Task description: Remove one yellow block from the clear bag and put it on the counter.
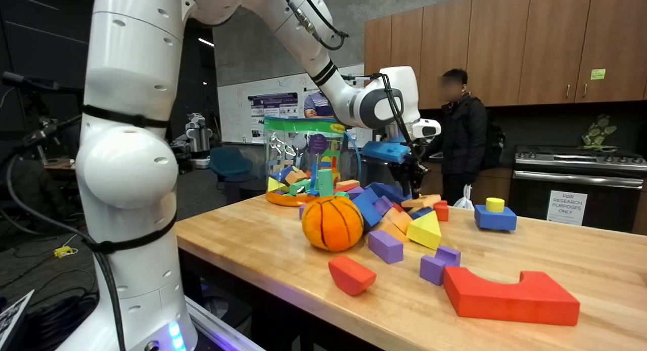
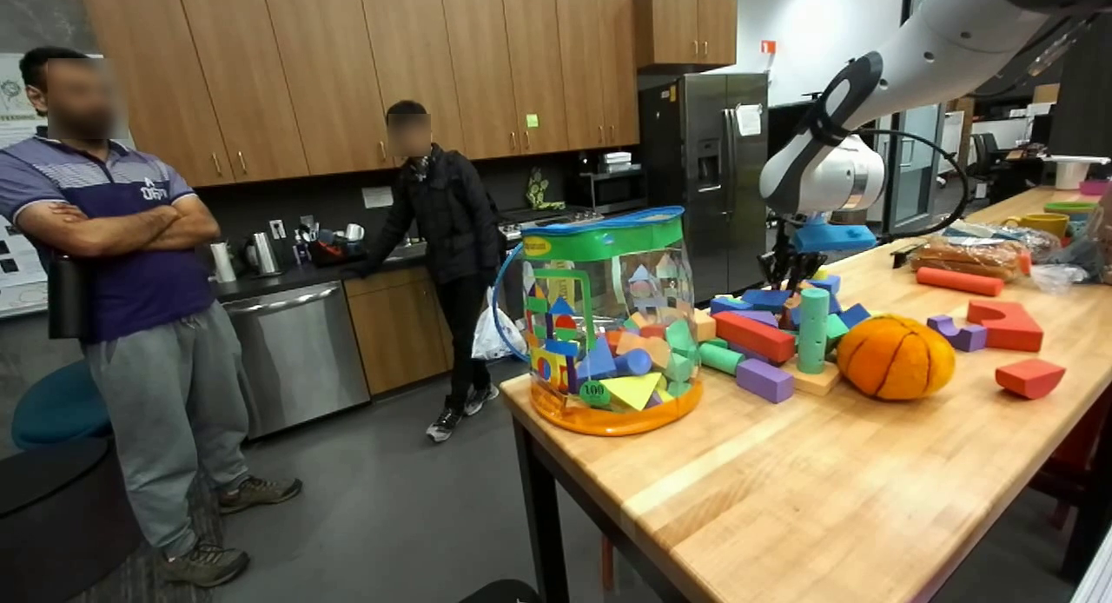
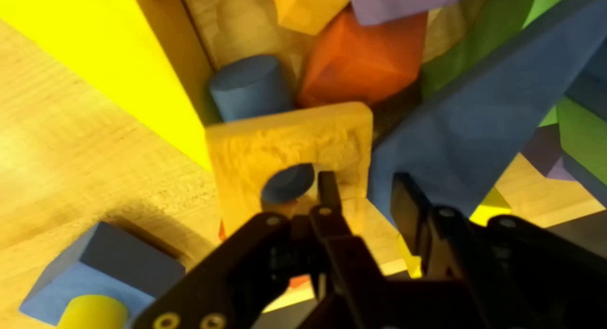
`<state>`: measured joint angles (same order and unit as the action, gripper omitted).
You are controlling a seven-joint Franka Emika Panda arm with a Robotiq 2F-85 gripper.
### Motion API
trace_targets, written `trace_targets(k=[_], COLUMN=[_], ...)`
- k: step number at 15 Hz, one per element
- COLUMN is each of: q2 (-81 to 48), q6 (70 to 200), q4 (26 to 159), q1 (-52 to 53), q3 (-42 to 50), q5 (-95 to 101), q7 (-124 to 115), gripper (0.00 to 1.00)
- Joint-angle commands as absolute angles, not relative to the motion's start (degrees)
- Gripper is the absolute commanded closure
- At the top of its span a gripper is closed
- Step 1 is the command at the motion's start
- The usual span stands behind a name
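Note:
The clear bag [image 1: 303,124] [image 2: 608,245] stands upright on the wooden counter [image 1: 242,232] [image 2: 782,499] with mixed blocks inside. A yellow triangular block [image 2: 632,389] shows through its wall. My gripper [image 1: 410,189] [image 2: 790,277] is away from the bag, pointing down over the block pile. In the wrist view, my gripper [image 3: 365,182] is open with nothing between its fingers. One finger overlaps a tan block with a round hole [image 3: 237,153]; contact cannot be told. A large yellow wedge [image 1: 425,230] lies beside the pile and shows in the wrist view [image 3: 109,68].
An orange ball [image 1: 332,223] [image 2: 896,357] sits in front of the pile. A blue block [image 1: 495,220] carries a yellow cylinder [image 1: 495,205]. A red arch [image 1: 510,295], purple blocks [image 1: 385,246] and a red half-round [image 1: 352,275] lie nearby. Two people stand beyond the counter.

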<state>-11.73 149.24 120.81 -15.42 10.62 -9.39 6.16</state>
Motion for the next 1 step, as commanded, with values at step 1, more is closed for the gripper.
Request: trace_targets(k=[1], q2=[-11.60], q6=[149.14], q4=[120.67], q1=[-15.17], q3=[10.53], q5=[-9.31], q7=[6.03], gripper=[0.52])
